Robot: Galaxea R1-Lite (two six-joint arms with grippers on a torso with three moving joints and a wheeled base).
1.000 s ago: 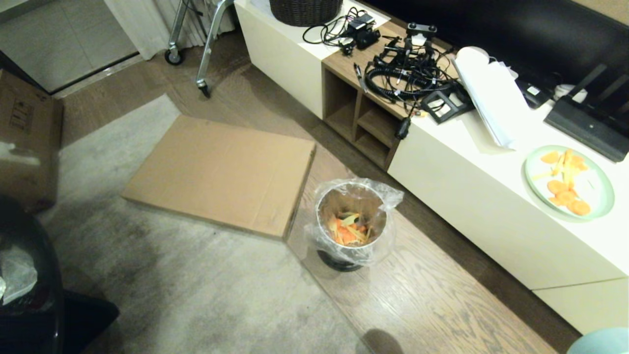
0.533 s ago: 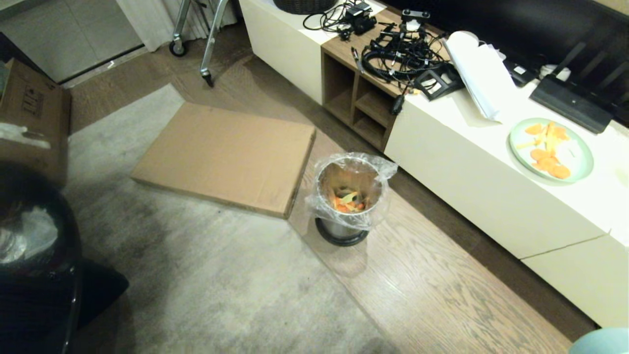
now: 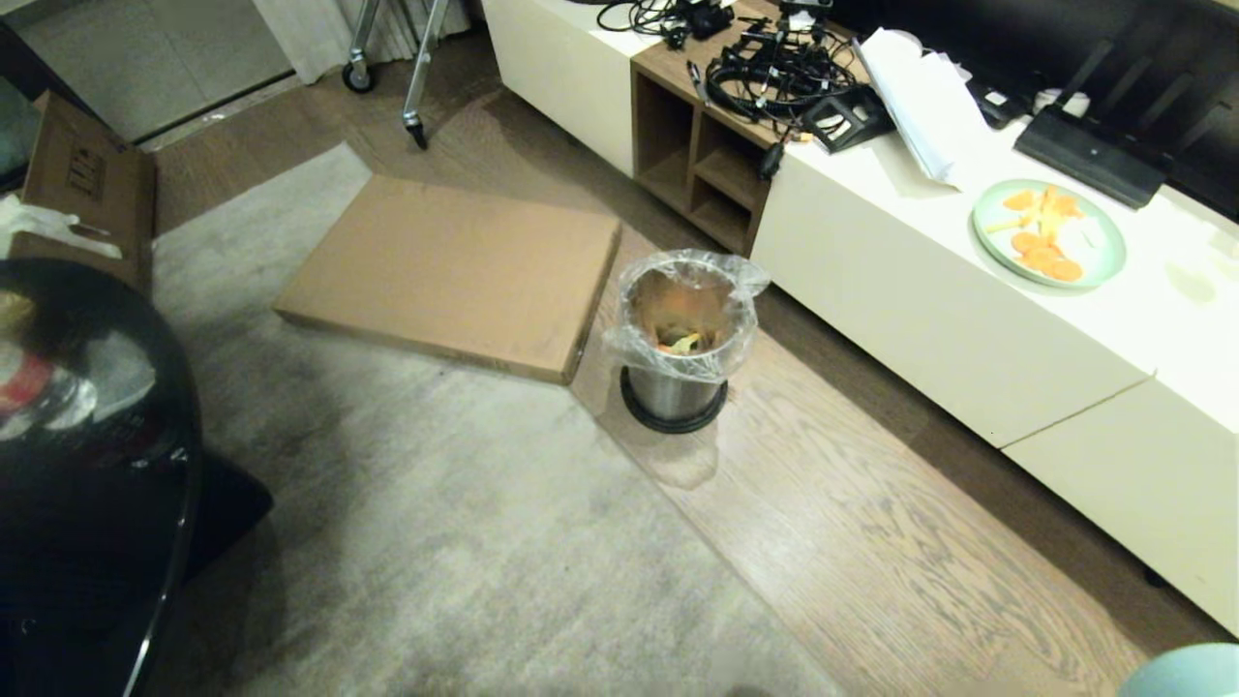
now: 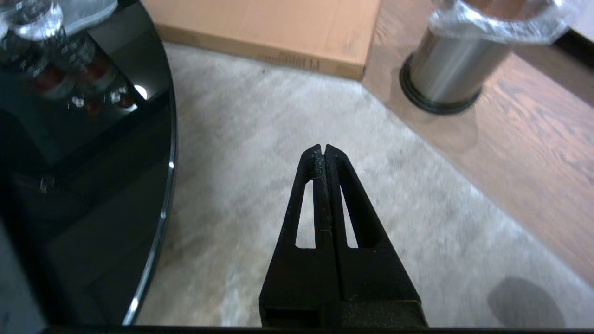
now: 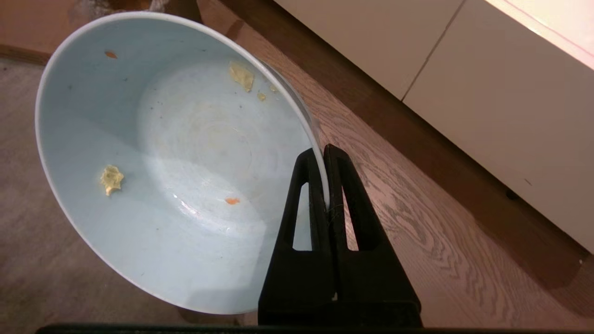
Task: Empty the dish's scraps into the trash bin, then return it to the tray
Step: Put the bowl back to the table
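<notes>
My right gripper [image 5: 321, 153] is shut on the rim of the dish [image 5: 171, 162], a pale bluish-white bowl held tilted over the wooden floor. Only a few tiny bits of scraps [image 5: 111, 178] stick inside it. In the head view an edge of the dish [image 3: 1183, 672] shows at the bottom right corner. The trash bin [image 3: 682, 339], shiny steel with a clear liner, stands on the floor ahead with orange and yellow scraps [image 3: 680, 342] inside. My left gripper [image 4: 323, 147] is shut and empty above the grey carpet, the trash bin [image 4: 457, 69] beyond it. The tray is out of view.
A flat cardboard sheet [image 3: 450, 276] lies left of the bin. A long white cabinet [image 3: 920, 281] runs along the right, carrying a pale-green plate [image 3: 1111, 254] of carrot slices, papers and cables [image 3: 774, 68]. A glossy black round table [image 3: 87, 465] fills the left.
The whole head view has shifted, so the camera has moved: bin, cardboard and cabinet now sit higher and smaller, and more of the black table shows at left.
</notes>
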